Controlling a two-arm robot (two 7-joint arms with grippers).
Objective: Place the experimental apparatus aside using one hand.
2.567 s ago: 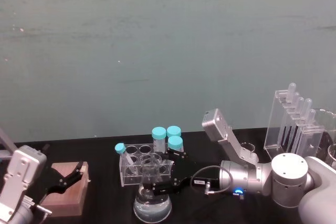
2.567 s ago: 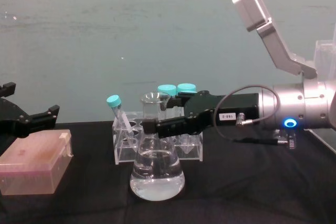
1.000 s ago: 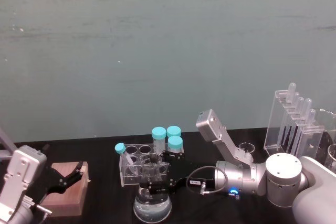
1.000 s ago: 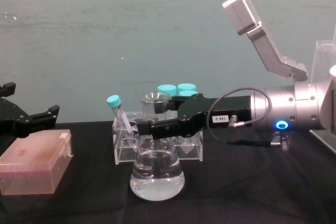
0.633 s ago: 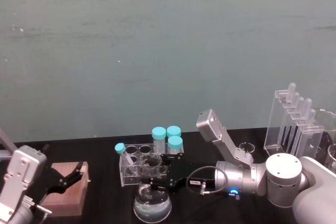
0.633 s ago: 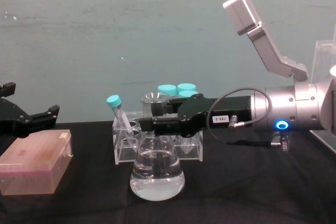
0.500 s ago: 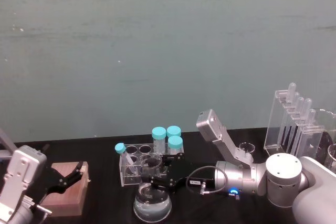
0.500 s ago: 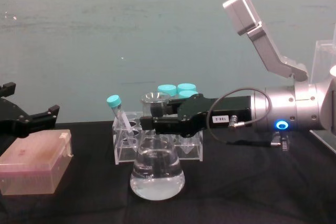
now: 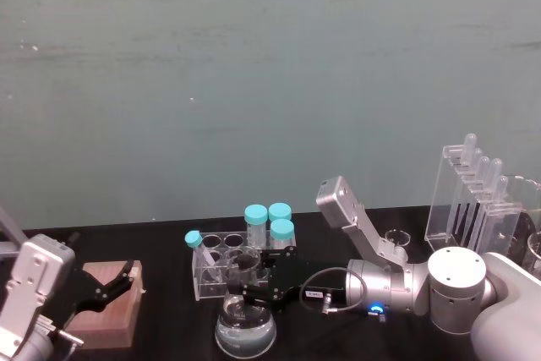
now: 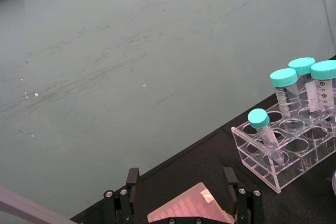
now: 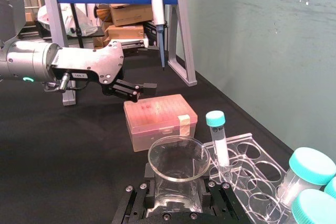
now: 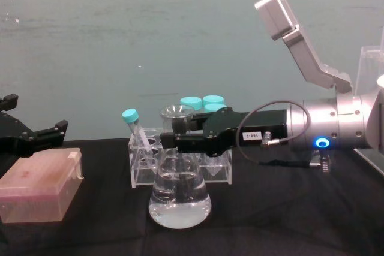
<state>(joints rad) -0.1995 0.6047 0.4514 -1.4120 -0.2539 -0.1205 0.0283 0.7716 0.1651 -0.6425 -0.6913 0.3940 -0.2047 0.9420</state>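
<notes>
Clear glass conical flask (image 9: 245, 330), part-filled with clear liquid, is standing on the black table (image 9: 169, 340) in the head view, just in front of an acrylic tube rack (image 9: 232, 270) carrying teal-capped tubes; the right gripper (image 9: 247, 290) is reaching in from the right on its silver wrist, its black fingers pinching the flask's neck. At the far right the tall acrylic pipette stand (image 9: 469, 200) is standing well apart from the flask. The left gripper (image 9: 114, 285) is hanging over a pink tip box (image 9: 106, 306) at the lower left, fingers spread. In the left wrist view, the left gripper's fingers (image 10: 233, 184) are sitting spread on either side of the tip box (image 10: 189, 211), with the tube rack (image 10: 294, 148) beyond. In the right wrist view, the flask's round mouth (image 11: 176, 158) is sitting between the right gripper's black pads (image 11: 212, 190), which are pressing on the neck from both sides; the left gripper (image 11: 131, 90) is showing farther off above the tip box (image 11: 160, 121). In the chest view, the flask (image 12: 179, 199) is resting on the table, upright, with the right gripper (image 12: 174, 142) closing on its neck just below the rim, and the left gripper (image 12: 36, 136) is parked open at the left edge.
</notes>
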